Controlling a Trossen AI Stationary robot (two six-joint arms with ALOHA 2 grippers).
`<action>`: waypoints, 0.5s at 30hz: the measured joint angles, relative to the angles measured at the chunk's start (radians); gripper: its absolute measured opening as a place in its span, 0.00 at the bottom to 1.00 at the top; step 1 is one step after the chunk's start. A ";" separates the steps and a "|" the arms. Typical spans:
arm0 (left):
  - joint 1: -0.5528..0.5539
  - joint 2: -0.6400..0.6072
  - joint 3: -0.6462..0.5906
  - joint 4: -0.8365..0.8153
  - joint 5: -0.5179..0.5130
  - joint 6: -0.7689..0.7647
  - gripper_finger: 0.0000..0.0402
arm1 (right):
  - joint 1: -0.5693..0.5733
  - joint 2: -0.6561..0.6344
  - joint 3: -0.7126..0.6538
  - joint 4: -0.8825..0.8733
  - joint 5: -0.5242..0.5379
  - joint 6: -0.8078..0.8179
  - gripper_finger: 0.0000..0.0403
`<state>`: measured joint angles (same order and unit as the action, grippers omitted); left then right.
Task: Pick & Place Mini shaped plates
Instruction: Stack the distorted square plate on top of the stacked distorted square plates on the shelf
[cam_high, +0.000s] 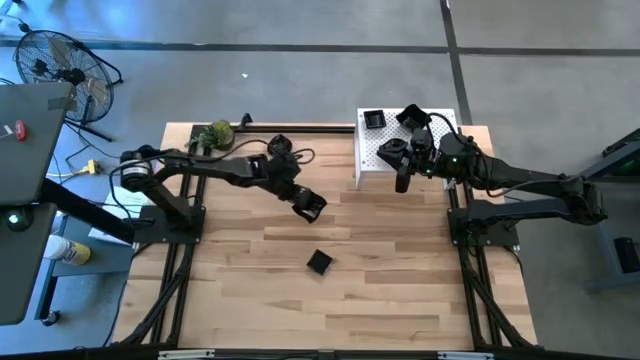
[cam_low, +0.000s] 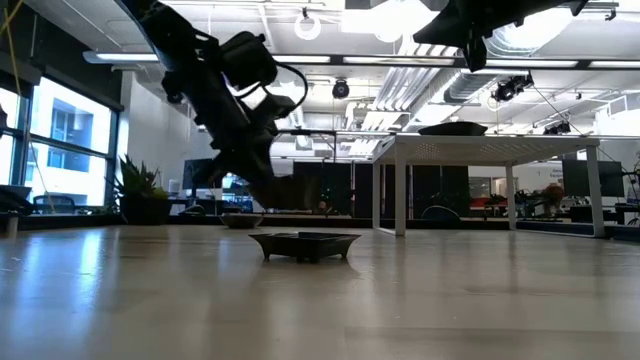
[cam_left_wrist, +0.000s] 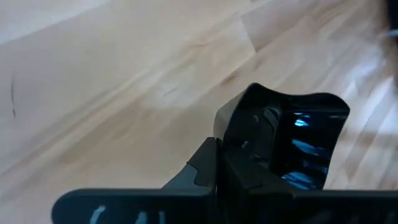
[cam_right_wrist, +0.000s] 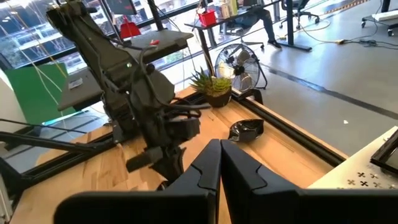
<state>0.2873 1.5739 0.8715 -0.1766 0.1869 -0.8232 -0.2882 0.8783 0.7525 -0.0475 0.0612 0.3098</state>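
Table: wood table (cam_high: 400, 290), white stand (cam_high: 372, 160) at back right.
Left gripper (cam_high: 308, 205): pinching black plate (cam_left_wrist: 292, 140).
Right gripper (cam_high: 402, 183): fingers pressed together, empty.
Nearby: second plate (cam_high: 319, 262), leafy ball (cam_high: 216, 133).

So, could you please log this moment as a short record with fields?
left gripper: over the middle of the wooden table, shut on a black plate, held clear of the wood
right gripper: shut, empty, at the white stand's edge
plate on table: lies flat, nearer the front than the left gripper
plates on stand: one at its back edge
leafy ball: back-left corner
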 joint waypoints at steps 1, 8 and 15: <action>-0.005 0.008 0.000 0.009 -0.017 -0.011 0.00 | 0.000 0.000 0.000 0.000 0.000 0.000 0.01; -0.007 0.034 0.000 0.030 -0.040 -0.055 0.05 | 0.001 0.000 0.000 0.000 -0.008 0.024 0.00; -0.008 0.034 0.000 0.027 -0.017 -0.045 0.15 | 0.001 0.000 0.000 0.000 -0.008 0.026 0.01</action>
<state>0.2794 1.6081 0.8711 -0.1493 0.1703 -0.8680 -0.2871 0.8783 0.7525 -0.0479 0.0532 0.3359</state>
